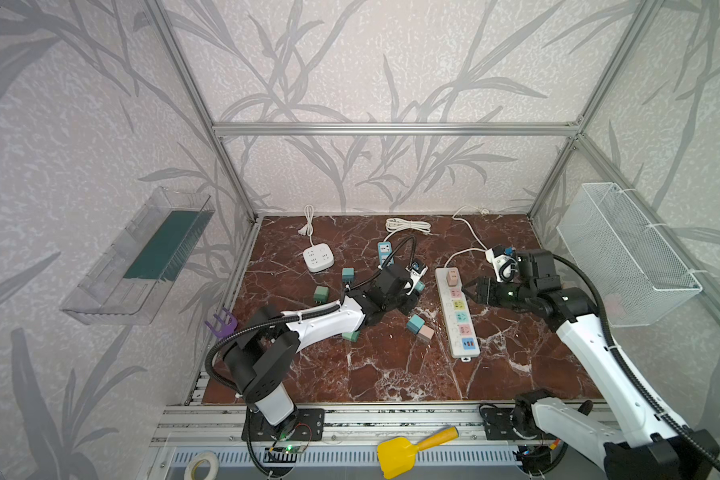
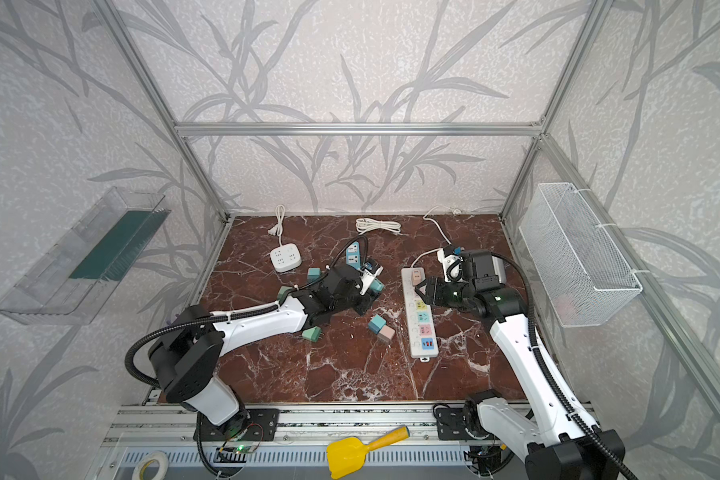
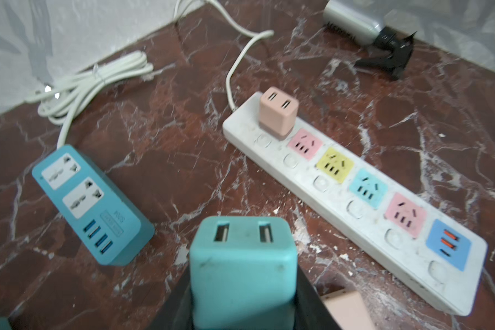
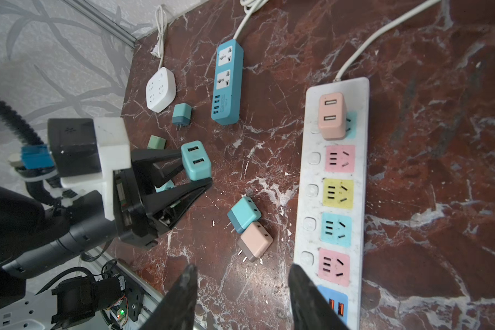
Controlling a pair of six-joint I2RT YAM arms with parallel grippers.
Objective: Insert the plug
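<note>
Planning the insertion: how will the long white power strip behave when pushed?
The long white power strip looks rigid and flat, so unlikely to tip. Lying loose on the smooth marble table, it may slide under sideways pushes.

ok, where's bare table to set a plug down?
Free: table front, between left arm and near end of white strip; also right of that strip, beside the right arm. Crowded: between blue strip and white strip, loose plugs plus left gripper holding a teal plug.
</note>
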